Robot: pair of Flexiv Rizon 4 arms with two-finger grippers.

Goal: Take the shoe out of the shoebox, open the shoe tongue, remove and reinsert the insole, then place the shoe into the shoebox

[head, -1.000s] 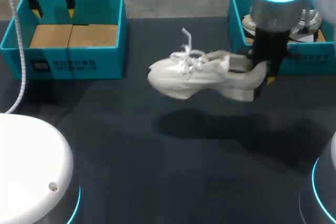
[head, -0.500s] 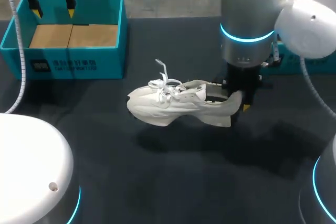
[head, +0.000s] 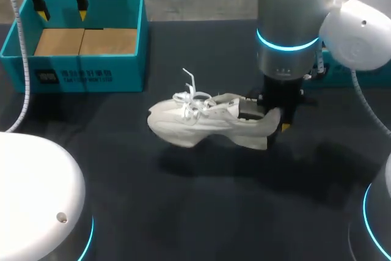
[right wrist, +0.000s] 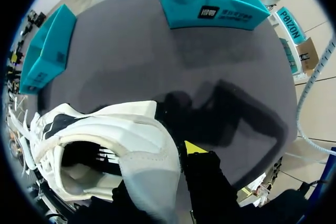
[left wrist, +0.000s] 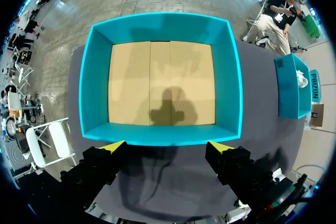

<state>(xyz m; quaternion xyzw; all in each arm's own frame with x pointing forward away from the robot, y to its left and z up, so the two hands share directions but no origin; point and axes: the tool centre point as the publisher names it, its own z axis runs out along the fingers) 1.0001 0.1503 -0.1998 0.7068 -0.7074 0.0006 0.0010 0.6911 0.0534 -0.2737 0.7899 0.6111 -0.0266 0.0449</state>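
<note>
Status: shoe (head: 201, 123) is out in the air over the open table (head: 183, 212), clear of any box. Its heel is pinched between the fingers of the right gripper (head: 276, 120), toe pointing away from it. The sole does not touch the table. Step one judged done. Laces (head: 192, 96) look tied and the tongue (head: 221, 99) unopened; insole work and the return remain. Left gripper (left wrist: 167, 146) is spread wide, holding nothing, above the near wall of the empty box (left wrist: 94, 77).

Right-side shoebox (head: 325, 71) almost wholly behind the right arm (head: 287, 29)
</note>
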